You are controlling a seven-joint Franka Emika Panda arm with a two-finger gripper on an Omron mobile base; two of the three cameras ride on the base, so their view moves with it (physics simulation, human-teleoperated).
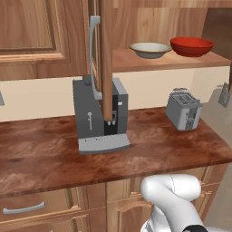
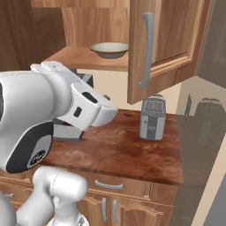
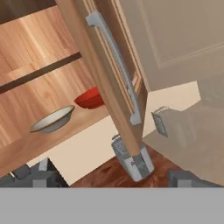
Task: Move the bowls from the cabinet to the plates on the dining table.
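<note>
White robot arm (image 2: 48,110) fills the foreground of the right base view, bent above the reddish-brown wood-grain counter (image 1: 149,145). Its tool (image 3: 109,181) has its two dark fingertips (image 3: 181,178) spread wide apart, grasping nothing. Above the counter hangs the medium-brown wooden wall cabinet (image 1: 36,31), one door (image 2: 165,39) with a long grey bar handle (image 2: 146,50) swung open. A grey coffee machine (image 1: 99,115) stands on the counter under the cabinet, a small silver toaster (image 1: 183,110) well to its right. On the cabinet's wooden shelf (image 1: 136,61) sit the cream-beige shallow bowl (image 1: 150,49) and, just beside it on the right, the glossy red bowl (image 1: 191,46), both upright.
</note>
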